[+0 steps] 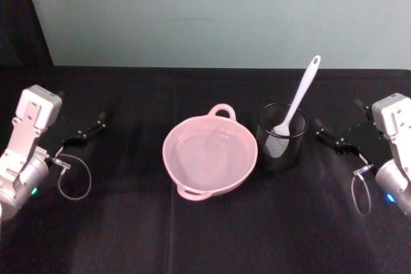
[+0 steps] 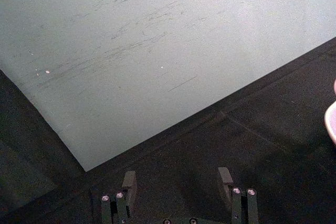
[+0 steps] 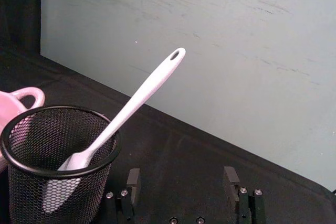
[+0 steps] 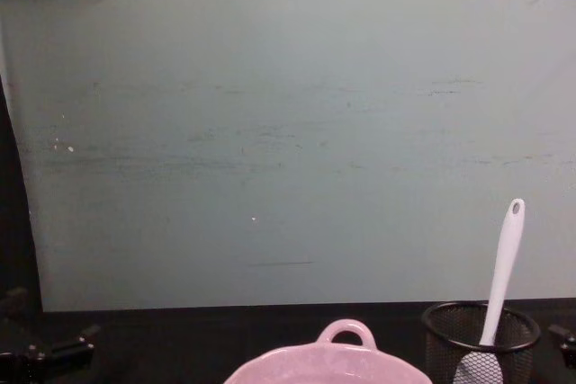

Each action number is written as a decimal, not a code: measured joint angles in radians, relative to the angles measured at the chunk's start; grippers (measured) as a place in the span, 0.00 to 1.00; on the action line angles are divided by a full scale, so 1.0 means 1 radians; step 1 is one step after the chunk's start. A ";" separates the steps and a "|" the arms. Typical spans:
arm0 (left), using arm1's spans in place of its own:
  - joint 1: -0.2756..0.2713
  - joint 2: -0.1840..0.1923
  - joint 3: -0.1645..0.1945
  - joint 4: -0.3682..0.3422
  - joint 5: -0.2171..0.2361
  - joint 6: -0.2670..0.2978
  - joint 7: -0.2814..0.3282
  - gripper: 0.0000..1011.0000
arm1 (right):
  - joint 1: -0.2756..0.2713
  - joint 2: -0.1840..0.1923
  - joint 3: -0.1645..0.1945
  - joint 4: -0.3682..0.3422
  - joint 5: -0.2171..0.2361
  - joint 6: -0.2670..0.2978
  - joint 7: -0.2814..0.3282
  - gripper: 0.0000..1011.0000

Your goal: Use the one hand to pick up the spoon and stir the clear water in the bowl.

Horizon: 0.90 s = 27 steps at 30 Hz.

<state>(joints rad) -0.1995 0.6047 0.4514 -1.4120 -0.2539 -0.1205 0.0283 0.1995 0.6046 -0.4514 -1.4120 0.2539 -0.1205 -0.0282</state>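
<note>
Spoon [image 1: 298, 94], white plastic, in mesh cup [image 1: 282, 155] beside glossy pink bowl [image 1: 174, 158]; left gripper [image 2: 178, 182], right gripper [image 3: 181, 179] fingers released.

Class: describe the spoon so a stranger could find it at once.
On the black table, right of the pink bowl, stands a black mesh cup. The spoon leans in it head down: the only long white thing, handle hole uppermost.

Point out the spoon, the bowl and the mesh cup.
spoon [image 1: 299, 93], head view, middle of its handle.
bowl [image 1: 166, 151], head view, rim on the robot's left.
mesh cup [image 1: 292, 153], head view, front wall.
</note>
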 joint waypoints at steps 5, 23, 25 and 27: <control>0.000 0.000 0.000 0.000 0.000 0.000 0.000 1.00 | 0.000 0.000 0.000 0.000 0.000 0.000 0.000 0.99; 0.000 0.000 0.000 0.000 0.000 0.000 0.000 1.00 | 0.000 0.000 0.000 0.000 0.000 0.000 0.000 0.99; 0.000 0.000 0.000 0.000 0.000 0.000 0.000 1.00 | 0.000 0.000 0.000 0.000 0.000 0.000 0.000 0.99; 0.000 0.000 0.000 0.000 0.000 0.000 0.000 1.00 | 0.000 0.000 0.000 0.000 0.000 0.000 0.000 0.99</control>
<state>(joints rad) -0.1995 0.6047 0.4514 -1.4120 -0.2539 -0.1205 0.0283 0.1995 0.6047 -0.4514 -1.4120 0.2539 -0.1205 -0.0282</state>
